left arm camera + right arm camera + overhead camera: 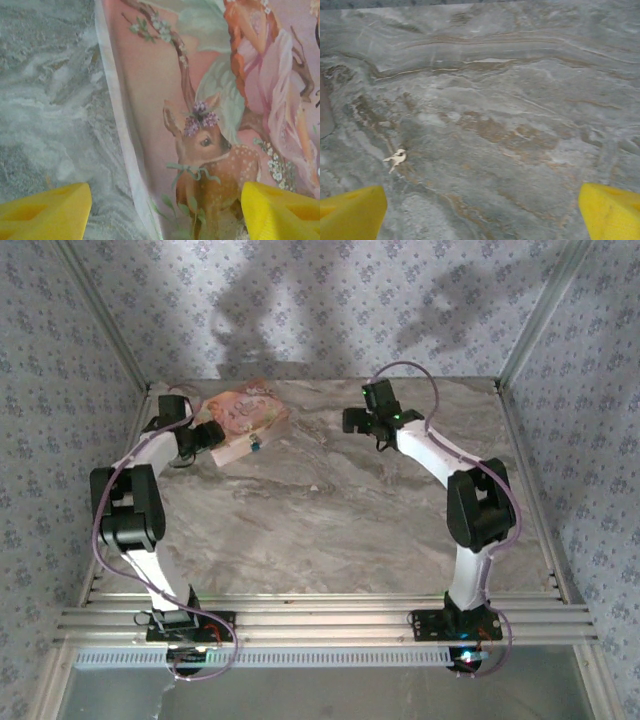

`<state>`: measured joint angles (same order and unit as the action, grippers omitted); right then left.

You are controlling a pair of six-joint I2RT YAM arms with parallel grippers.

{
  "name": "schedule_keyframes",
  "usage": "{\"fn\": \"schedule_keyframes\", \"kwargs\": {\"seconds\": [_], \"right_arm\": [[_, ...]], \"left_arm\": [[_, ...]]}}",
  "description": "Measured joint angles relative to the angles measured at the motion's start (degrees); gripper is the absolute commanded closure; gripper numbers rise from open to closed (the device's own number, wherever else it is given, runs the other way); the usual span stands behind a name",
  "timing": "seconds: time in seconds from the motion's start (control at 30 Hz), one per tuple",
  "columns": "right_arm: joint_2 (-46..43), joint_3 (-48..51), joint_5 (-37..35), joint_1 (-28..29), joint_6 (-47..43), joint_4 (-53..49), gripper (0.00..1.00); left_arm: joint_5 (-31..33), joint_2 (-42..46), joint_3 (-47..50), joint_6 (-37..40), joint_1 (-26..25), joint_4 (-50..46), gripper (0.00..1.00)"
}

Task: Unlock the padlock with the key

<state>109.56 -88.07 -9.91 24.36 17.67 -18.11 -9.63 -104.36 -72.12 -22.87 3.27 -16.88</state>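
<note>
Left pincer agape — over fawn picture

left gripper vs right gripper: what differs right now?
1. The left gripper hangs over the edge of the illustrated pink item; the right gripper hangs over marble table, with a small pale object, too small to identify, at its left.
2. Seen from above, the left gripper is at the far left, the right gripper far and right of centre.
Shared: both are open, yellow fingers wide apart, holding nothing.
</note>
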Motion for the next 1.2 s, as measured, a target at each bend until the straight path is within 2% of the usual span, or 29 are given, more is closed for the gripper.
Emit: {"fn": "schedule_keyframes", "kwargs": {"seconds": [0.37, 0.53, 0.6, 0.77, 0.83, 0.9, 1.07, 1.2], "right_arm": [[9.2, -13.7, 5.3, 6.2, 2.6, -3.7, 0.08], [18.2, -25.4, 9.1, 10.5, 4.2, -4.7, 0.13], [21.4, -29.1, 10.8, 11.8, 5.1, -5.0, 0.13], [26.0, -34.1, 14.4, 14.4, 7.6, -5.5, 0.16], [27.3, -35.5, 16.0, 15.1, 8.7, -5.2, 0.22], [28.6, -36.9, 17.9, 15.6, 9.1, -4.3, 0.23], [34.8, -44.5, 21.5, 17.2, 9.1, -3.0, 0.23], [37.6, -46.2, 22.0, 18.3, 9.3, -2.7, 0.31]], "left_arm": [[0.4, 14.5, 16.3, -0.8, 0.0, 0.7, 0.23], [5.6, 23.1, 21.7, -2.1, 0.4, -4.8, 0.23], [7.0, 26.4, 23.4, -2.8, 2.5, -7.6, 0.21], [7.0, 32.1, 26.9, -5.4, 12.5, -10.7, 0.18], [6.2, 31.9, 26.9, -6.3, 14.5, -10.4, 0.18], [4.4, 30.3, 26.6, -6.7, 14.8, -9.4, 0.18], [-5.2, 22.1, 22.8, -7.0, 14.6, -3.4, 0.23], [-10.9, 15.8, 18.9, -6.7, 13.1, -0.3, 0.28]]}}
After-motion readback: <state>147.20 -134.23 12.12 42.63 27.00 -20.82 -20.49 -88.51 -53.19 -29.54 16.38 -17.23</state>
